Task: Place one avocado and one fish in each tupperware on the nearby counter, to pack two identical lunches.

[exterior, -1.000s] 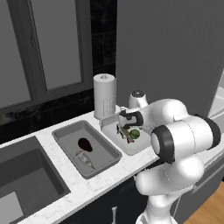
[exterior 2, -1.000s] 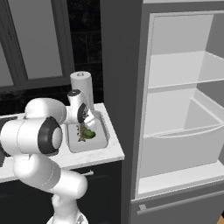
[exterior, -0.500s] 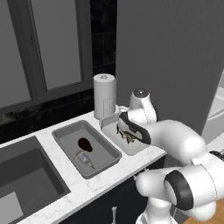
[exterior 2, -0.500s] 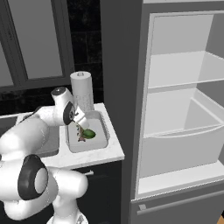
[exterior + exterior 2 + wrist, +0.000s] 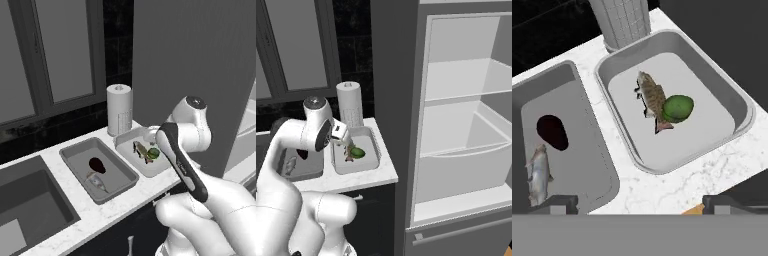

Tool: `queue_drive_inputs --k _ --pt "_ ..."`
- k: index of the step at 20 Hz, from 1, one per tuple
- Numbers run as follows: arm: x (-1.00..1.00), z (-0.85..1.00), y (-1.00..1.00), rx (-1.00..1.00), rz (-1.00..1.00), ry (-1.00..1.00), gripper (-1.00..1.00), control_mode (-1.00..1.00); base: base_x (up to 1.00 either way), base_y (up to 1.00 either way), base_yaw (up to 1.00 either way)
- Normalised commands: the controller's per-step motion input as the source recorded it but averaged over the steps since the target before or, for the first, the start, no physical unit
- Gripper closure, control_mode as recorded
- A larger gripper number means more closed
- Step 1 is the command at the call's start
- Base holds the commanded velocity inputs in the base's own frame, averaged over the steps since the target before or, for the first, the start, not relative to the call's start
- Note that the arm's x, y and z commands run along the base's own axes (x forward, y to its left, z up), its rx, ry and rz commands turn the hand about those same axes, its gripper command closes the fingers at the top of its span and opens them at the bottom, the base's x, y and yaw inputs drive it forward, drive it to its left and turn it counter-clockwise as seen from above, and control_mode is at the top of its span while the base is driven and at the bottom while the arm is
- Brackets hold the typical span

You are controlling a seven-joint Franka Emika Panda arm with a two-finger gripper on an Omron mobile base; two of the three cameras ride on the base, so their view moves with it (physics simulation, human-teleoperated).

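The off-white tupperware sits on the counter and holds the olive-brown fish with the round green avocado touching its tail end. To its left, the grey tupperware holds the dark maroon avocado and the silvery fish. My gripper hovers open above the counter's front edge, apart from both trays, with nothing between its fingertips. From the base cameras I see the same trays, and the gripper above the off-white tray.
A paper towel roll stands behind the off-white tray. A dark sink basin lies left of the grey tray. An open fridge with bare shelves stands to the right of the counter's end.
My arm has swung and lifted the hand up and back from the off-white tray. The olive fish and green avocado stay lying in that tray.
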Motion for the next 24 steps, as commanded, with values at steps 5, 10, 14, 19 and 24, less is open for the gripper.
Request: queue_drive_inputs --k 5,10,14,19,24 --pt "-1.0 0.25 0.04 -0.36 0.38 -0.21 -1.0 -1.0 0.0 0.0 0.0" --pt "-0.88 0.05 0.0 -0.27 0.18 -0.23 -1.0 -1.0 0.0 0.0 0.0" --pt "-0.66 0.01 0.0 -0.03 0.14 -0.07 -1.0 -1.0 0.0 0.0 0.0" --pt "-0.31 -0.07 0.0 0.0 0.12 0.0 -1.0 -1.0 0.0 0.0 0.0" --pt "0.08 -0.23 0.03 -0.04 0.01 0.24 -1.0 -1.0 0.0 0.0 0.0"
